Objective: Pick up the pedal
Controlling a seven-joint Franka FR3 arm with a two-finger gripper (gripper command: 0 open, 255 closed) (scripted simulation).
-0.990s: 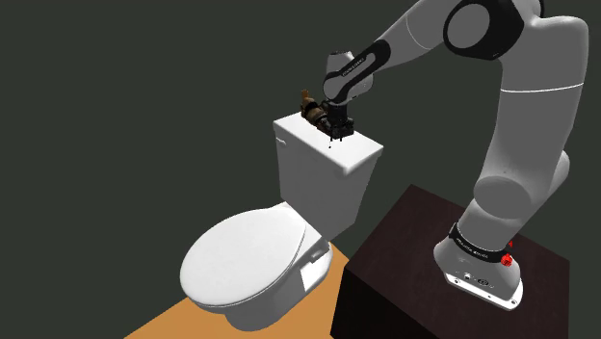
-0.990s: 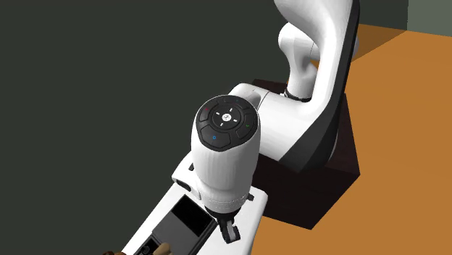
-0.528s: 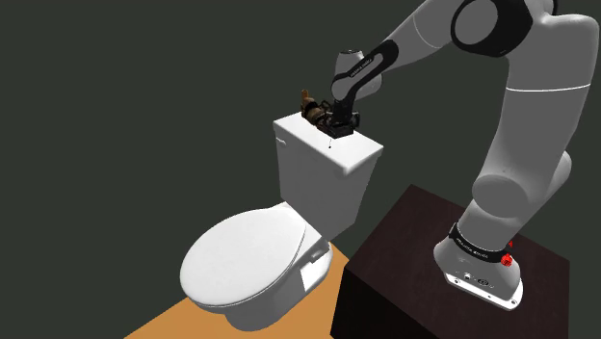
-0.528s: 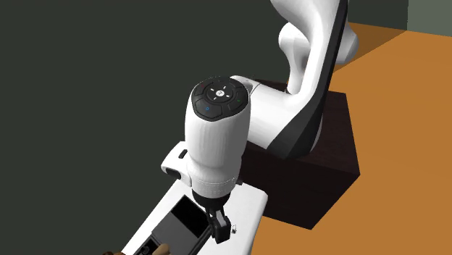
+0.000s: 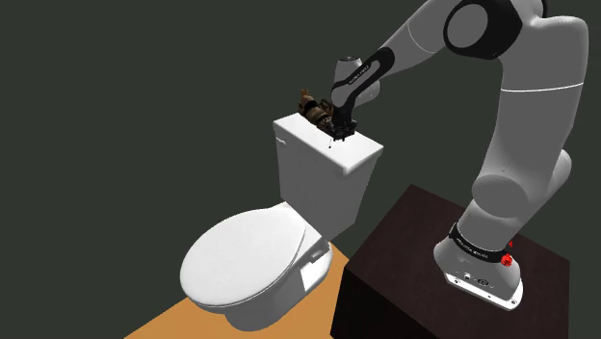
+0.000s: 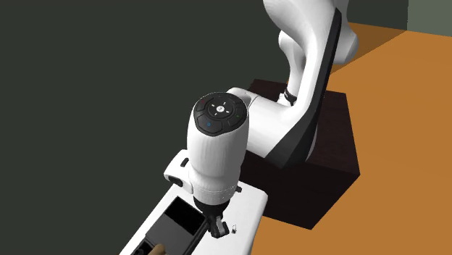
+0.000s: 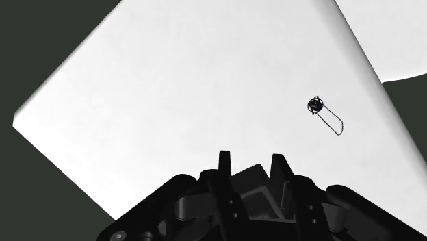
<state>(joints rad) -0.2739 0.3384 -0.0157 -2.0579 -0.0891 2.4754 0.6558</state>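
The pedal [image 5: 313, 109] is a dark block with a brown part at its far end. It lies on the white toilet tank lid [image 5: 354, 151], toward the lid's back. In the second exterior view it is a black rectangle [image 6: 174, 224] beside the white wrist. My gripper [image 5: 335, 129] points down at the pedal's near end, just above the lid. From the wrist camera, the two black fingers [image 7: 224, 164] stand a little apart, clasping a dark grey block [image 7: 248, 183] that spans the gap. The hand hides the remainder of the pedal there.
The tank lid [image 7: 191, 82] is narrow, and dark wall lies past its edges. A small black ring with a thin outline [image 7: 316, 105] shows on the lid near the gripper. The closed toilet seat [image 5: 246, 255] is below, the dark stand [image 5: 405, 260] beside it.
The wrist has turned and leaned over the tank. In the second exterior view the black rectangle has shifted a little to the left with it.
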